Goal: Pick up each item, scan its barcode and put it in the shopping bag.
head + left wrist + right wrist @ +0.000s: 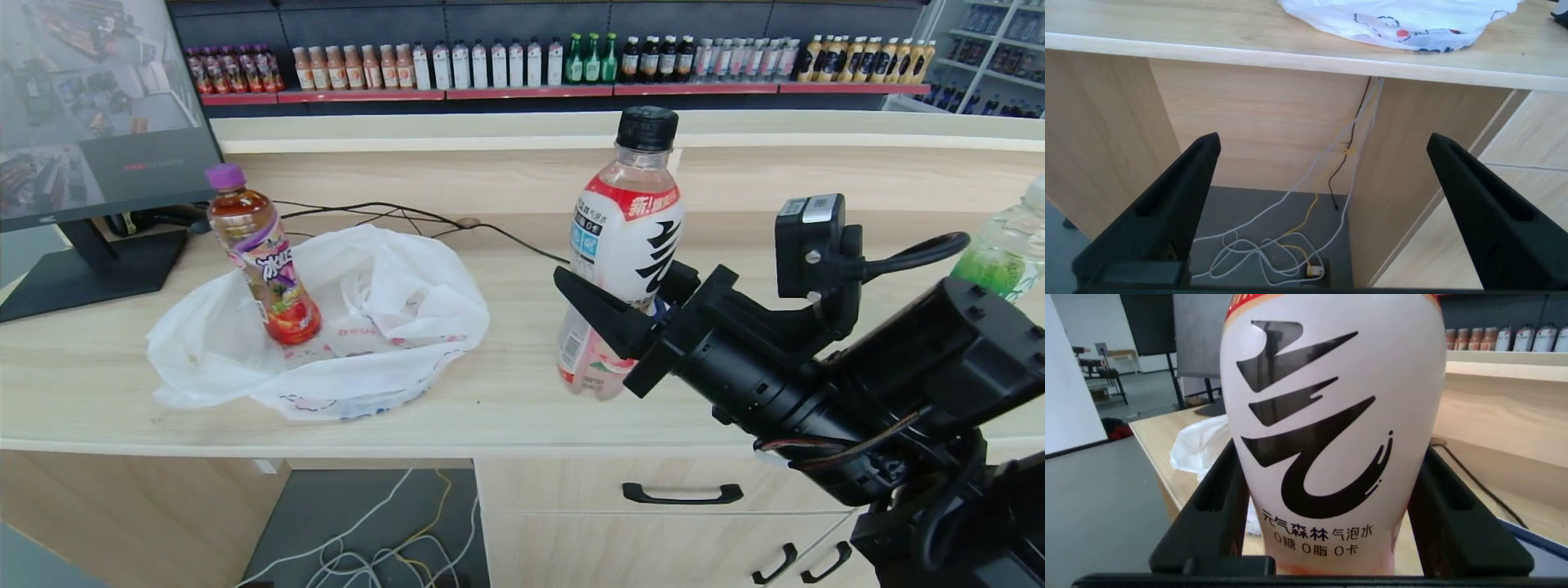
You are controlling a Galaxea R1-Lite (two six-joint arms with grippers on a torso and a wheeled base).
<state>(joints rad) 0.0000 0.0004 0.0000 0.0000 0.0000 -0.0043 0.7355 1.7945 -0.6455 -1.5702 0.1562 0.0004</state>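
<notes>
This is a shop's checkout. Red-edged shelves [563, 91] packed with bottled drinks [490, 64] line the back wall. A dark monitor [90, 106] showing security-camera views and a white plastic shopping bag [408, 302] sit on the pale wooden surface [522, 327].

Small bottle [261, 253] on the bag [408, 310], left of the tall bottle [624, 245].
</notes>
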